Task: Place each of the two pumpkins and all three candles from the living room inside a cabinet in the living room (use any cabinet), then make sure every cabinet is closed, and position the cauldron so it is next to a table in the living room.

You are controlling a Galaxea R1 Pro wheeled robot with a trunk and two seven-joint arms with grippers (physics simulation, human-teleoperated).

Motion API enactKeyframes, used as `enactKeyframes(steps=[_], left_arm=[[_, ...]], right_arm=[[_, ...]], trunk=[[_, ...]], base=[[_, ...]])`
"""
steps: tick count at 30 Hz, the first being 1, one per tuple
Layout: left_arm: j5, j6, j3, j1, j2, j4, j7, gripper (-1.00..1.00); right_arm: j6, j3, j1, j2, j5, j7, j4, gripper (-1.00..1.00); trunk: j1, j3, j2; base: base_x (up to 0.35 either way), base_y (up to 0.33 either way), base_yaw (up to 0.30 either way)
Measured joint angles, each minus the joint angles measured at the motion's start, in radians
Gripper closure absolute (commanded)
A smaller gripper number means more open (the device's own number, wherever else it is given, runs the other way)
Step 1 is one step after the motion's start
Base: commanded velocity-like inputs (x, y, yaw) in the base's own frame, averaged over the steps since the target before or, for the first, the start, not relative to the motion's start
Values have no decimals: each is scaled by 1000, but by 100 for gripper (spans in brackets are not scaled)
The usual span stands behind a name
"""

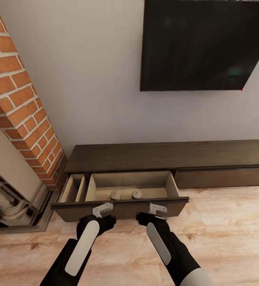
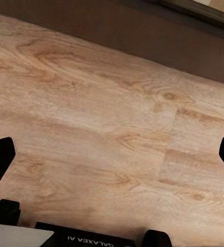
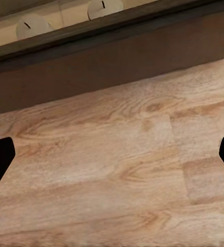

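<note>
Well, the long dark cabinet [image 1: 173,157] runs along the wall under the black television [image 1: 204,43], its left end by the brick fireplace [image 1: 22,107], and its big left drawer [image 1: 119,207] stands pulled out over the plank floor [image 1: 224,230]. Two candles [image 1: 116,194] sit side by side in the pale interior, just behind the drawer front. Both arms hang low before that front, the left fingers [image 1: 102,208] and the right fingers [image 1: 158,208] each spread wide and empty, still short of it over bare floor. The drawer's long axis lies crosswise to the arms, so I judge a straight forward push would shut it; both hands look equally near, one toward each end.
</note>
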Motion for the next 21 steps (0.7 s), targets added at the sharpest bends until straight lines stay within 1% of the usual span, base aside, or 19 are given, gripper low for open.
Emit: enactKeyframes(steps=[1,5,8,10,11,14,15,18,20,21], left_arm=[[0,-1,0,0,0,0,0,-100],[-2,-5,-1,0,0,13,1,-100],[-3,-8,-1,0,0,32,1,-100],[-18,-9,-1,0,0,39,2,-100],[-22,-9,-1,0,0,39,2,-100],[-59,-21,-2,0,0,42,1,-100],[-75,-44,-3,0,-1,46,1,-100],[-89,-81,-6,0,-1,65,1,-100],[-114,-109,-26,0,0,81,-5,-100],[-148,-136,-48,0,2,91,-32,-100]], right_arm=[[0,0,0,-2,0,0,0,-100],[-4,0,1,-13,0,0,0,-100],[-38,1,4,-14,0,1,0,-100],[-66,1,8,-16,0,0,1,-100],[-69,1,9,-16,0,0,1,-100],[-81,1,10,-31,0,0,9,-100],[-113,0,10,-40,0,0,29,-100],[-192,1,9,-45,-1,0,65,-100],[-235,1,6,-47,-1,10,92,-100],[-251,1,4,-47,-1,20,103,-100]], trunk=[[0,0,0],[15,-12,-28],[27,-22,-49],[34,-28,-63],[38,-31,-70],[49,-41,-91],[53,-44,-98],[64,-53,-119],[72,-59,-133],[76,-63,-140]], base=[[-344,0,0],[-326,0,0],[-247,0,0],[-168,0,0],[-85,0,0],[-35,0,0],[-9,0,0],[-4,0,0],[-1,0,0],[0,0,0]])
